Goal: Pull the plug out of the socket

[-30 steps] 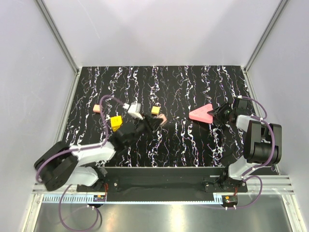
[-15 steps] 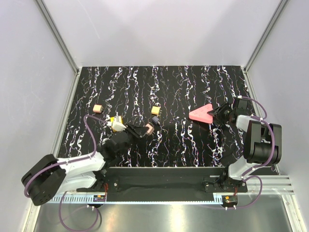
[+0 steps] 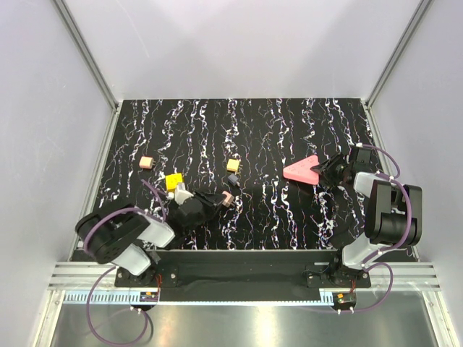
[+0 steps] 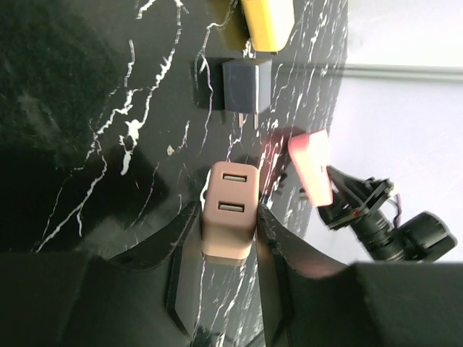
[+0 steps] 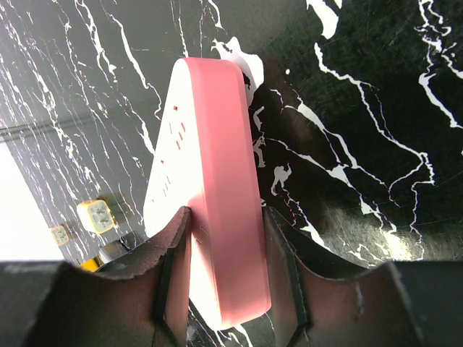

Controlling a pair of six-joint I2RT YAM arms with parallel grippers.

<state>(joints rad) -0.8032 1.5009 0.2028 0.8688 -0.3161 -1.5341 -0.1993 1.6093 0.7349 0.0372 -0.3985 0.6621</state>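
Observation:
The socket [image 3: 302, 170] is a pink triangular power strip lying at the right of the black marbled table. My right gripper [image 3: 327, 172] is shut on its right edge, and in the right wrist view the socket [image 5: 217, 181] fills the gap of that gripper [image 5: 226, 224]. The plug [image 4: 230, 210] is a pale pink block with two USB ports, held in my left gripper [image 4: 230, 220]. From above, the plug [image 3: 226, 198] and the left gripper [image 3: 219, 199] sit left of centre, well apart from the socket.
A grey-blue adapter [image 4: 247, 85] and a yellow one [image 4: 268, 22] lie just beyond the plug. A larger yellow block [image 3: 173, 181] sits by the left arm, a small orange piece [image 3: 147, 162] farther left. White walls enclose the table.
The left arm has folded back toward its base, carrying the plug slightly nearer and to the left. The right arm and the socket have not moved.

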